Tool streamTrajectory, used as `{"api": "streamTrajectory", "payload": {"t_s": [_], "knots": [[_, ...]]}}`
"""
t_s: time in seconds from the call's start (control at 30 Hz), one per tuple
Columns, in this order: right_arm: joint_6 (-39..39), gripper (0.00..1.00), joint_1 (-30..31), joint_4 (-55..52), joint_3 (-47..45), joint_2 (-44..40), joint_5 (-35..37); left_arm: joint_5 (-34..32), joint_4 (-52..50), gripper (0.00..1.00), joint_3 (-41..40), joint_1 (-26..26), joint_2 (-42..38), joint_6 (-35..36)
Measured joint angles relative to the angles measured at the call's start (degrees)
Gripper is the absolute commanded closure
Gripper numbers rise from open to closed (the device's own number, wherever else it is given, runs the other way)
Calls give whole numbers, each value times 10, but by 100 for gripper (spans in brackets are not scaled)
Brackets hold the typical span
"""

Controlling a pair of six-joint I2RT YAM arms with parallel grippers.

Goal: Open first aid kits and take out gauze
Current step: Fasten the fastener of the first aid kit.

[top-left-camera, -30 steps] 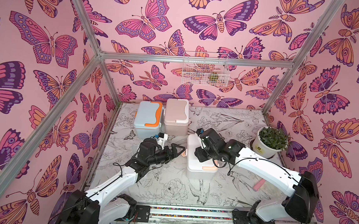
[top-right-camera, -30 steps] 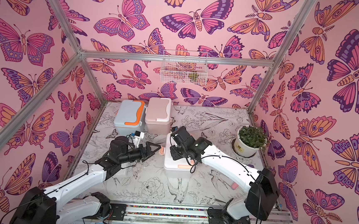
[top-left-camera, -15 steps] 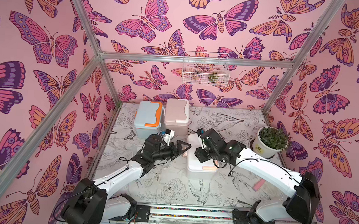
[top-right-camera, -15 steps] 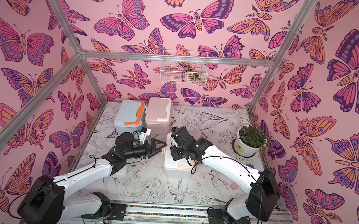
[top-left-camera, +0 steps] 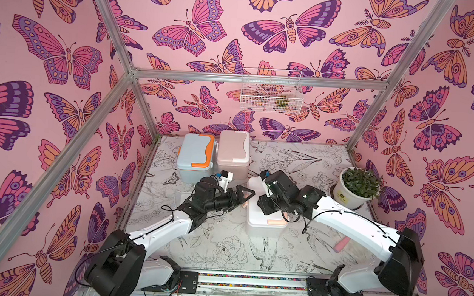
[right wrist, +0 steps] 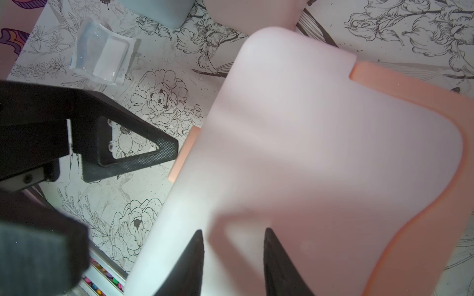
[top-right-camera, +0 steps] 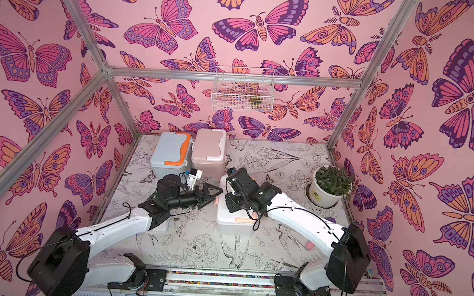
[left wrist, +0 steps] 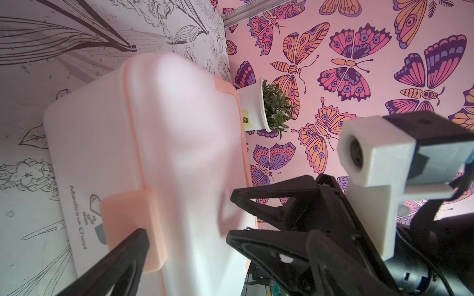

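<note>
Two hands: your right hand (right wrist: 233, 246) is part open on the lid of the white case (top-left-camera: 264, 223); your wide left hand (top-left-camera: 248, 200) is hovering, probably needing to unclip the latch (left wrist: 128, 225).

We count three first aid kits: the white case (top-left-camera: 256, 215), with a blue-grey case (top-left-camera: 196, 154) and a beige-pink case (top-left-camera: 233, 151) behind it. One gauze packet (right wrist: 102, 61) lies left of the white case. Right of it — one potted plant (top-left-camera: 349, 195), one small pink item (top-left-camera: 341, 244). One wire basket (top-left-camera: 261, 104) hangs beyond.
</note>
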Motion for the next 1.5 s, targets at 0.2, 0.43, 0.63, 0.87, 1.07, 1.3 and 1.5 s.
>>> {"api": "streamTrajectory", "payload": {"t_s": [0.2,0.43,0.63,0.87,1.07,1.3,1.5], "knots": [[5,50,0,-35,-14,-35,-2,-11,-41,1,3,-6,-30,19],[16,42,0,-66,-30,-82,42,-34,-103,1,33,-6,-56,56],[15,42,0,-78,-41,-74,70,-34,-120,1,51,-7,-13,68],[13,42,0,-68,-31,-53,82,-37,-126,1,72,-19,30,74],[13,42,-1,-66,-31,-52,85,-48,-120,1,78,-36,56,73],[13,38,-1,-69,-31,-52,96,-66,-119,1,78,-56,73,71],[17,20,-1,-112,-32,-76,112,-68,-106,1,94,-90,96,65]]}}
